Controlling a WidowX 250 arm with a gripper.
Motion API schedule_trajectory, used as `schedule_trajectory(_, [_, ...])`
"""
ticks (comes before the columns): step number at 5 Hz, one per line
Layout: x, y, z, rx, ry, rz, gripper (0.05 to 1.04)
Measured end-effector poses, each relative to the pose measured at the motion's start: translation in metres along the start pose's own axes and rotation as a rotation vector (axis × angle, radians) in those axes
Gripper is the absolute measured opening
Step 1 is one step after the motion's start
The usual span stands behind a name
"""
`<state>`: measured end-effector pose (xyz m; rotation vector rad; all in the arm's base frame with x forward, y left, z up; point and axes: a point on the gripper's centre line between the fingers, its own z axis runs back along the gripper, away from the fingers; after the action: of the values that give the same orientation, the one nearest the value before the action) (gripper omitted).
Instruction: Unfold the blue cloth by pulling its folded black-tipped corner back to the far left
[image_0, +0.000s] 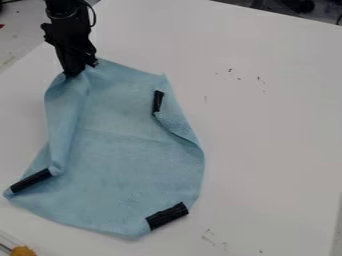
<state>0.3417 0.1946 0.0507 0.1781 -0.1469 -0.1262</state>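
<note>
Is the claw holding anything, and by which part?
The claw holds the blue cloth by its bunched edge, at the cloth's upper left in the picture.

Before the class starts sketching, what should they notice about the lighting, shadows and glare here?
In the camera view, soft, fairly even light on the white table, without harsh glare; gentle shading along the folds of the blue cloth; the black claw so dark that its details partly merge.
</note>
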Motion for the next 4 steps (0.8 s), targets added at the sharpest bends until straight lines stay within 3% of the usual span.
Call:
schedule_trajectory(2, [0.006,0.016,-0.012,-0.018,0.006,-0.035,0.093])
schedule_trajectory(3, [0.009,0.021,-0.013,-0.022,-0.004,-0.052,0.257])
schedule_trajectory(4, [0.015,0.028,-0.006,-0.01,-0.016,-0.067,0.531])
